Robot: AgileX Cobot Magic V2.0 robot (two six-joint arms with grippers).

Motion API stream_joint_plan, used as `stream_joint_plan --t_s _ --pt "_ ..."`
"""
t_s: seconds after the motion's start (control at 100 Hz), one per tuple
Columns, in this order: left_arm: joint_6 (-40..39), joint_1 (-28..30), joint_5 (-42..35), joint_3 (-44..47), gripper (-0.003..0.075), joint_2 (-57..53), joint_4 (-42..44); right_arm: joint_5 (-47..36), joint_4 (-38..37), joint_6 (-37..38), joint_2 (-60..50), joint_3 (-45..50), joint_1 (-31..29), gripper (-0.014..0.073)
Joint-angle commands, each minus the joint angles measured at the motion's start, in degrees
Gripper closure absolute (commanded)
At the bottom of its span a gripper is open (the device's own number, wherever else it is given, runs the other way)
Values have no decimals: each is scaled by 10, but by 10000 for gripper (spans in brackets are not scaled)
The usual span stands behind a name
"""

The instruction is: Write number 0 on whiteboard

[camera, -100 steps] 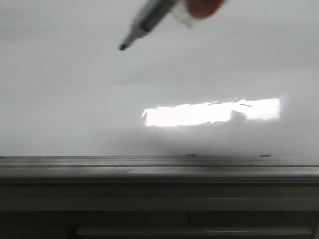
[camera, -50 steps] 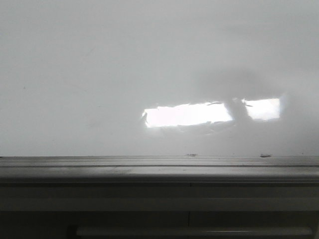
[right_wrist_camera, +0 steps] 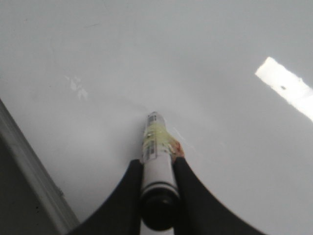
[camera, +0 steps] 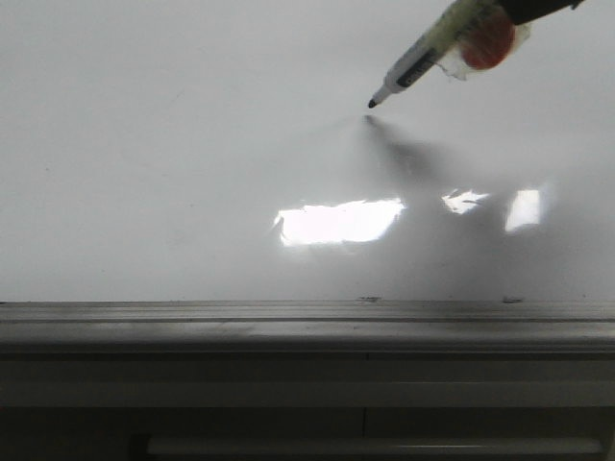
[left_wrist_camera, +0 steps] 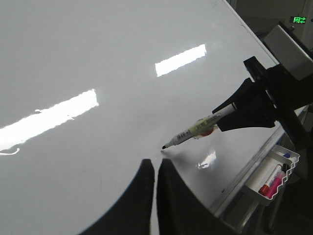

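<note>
Gripping a black-tipped marker (camera: 415, 63), the right tool (right_wrist_camera: 156, 169) holds its tip just above the blank whiteboard (camera: 144, 173), ahead of its fingers. Left tool (left_wrist_camera: 155, 171) is clenched, empty, near the tip.

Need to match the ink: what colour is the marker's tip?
Black, on the marker in the right claw; clearest in the front view.

Looks like an office or lab room: a big glossy whiteboard (left_wrist_camera: 98, 63) fills the scene, ceiling-light glare (camera: 341, 222) bright on it. Along the whiteboard's grey edge rail (camera: 307, 322) hangs a white marker tray (left_wrist_camera: 273, 174) holding spare pens, and beyond the board's far corner a green exit sign (left_wrist_camera: 297, 20) glows.
</note>
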Motion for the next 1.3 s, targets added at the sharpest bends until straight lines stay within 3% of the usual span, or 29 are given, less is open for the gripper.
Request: stream_joint_plan --t_s 0.0,0.44,0.71,0.97,1.29 --pt "-6 0 -38 -15 740 8 13 -45 -38 5 13 -40 -3 640" --pt "-6 0 -35 -15 740 8 13 -32 -52 7 51 -66 -3 640" --pt "-6 0 -34 -15 740 8 13 -49 -1 7 68 -66 0 641" --pt "-6 0 -34 -15 740 8 13 17 27 7 67 -66 0 641" --pt "-6 0 -34 -15 740 8 24 42 48 7 67 -66 20 641"
